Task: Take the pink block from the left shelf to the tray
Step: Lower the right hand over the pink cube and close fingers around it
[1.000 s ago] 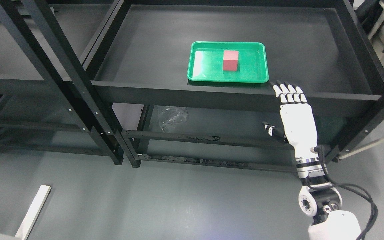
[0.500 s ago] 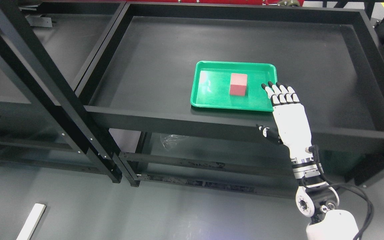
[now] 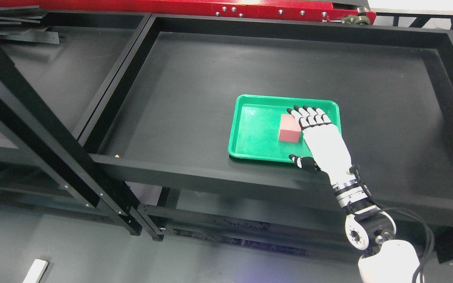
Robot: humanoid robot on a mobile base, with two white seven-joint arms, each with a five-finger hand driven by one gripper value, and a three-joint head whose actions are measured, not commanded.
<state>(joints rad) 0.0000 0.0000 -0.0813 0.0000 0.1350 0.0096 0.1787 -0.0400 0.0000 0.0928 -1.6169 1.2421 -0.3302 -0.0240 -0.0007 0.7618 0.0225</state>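
Workshop/lab, black steel shelving (image 3: 250, 177), grey concrete floor (image 3: 73, 251), red machine frame (image 3: 171, 7)

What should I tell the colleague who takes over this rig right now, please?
Right hand: open, fingers extended over the right part of the green tray, just beside the pink block; whether it touches the block cannot be told.
Left hand: not in view.
Pink block: upright inside the green tray, on the black shelf in front of the robot.
Done: only the hand's approach; the block was already in the tray before.
Left: nothing is grasped; judging by this, probably grasping the block comes next.
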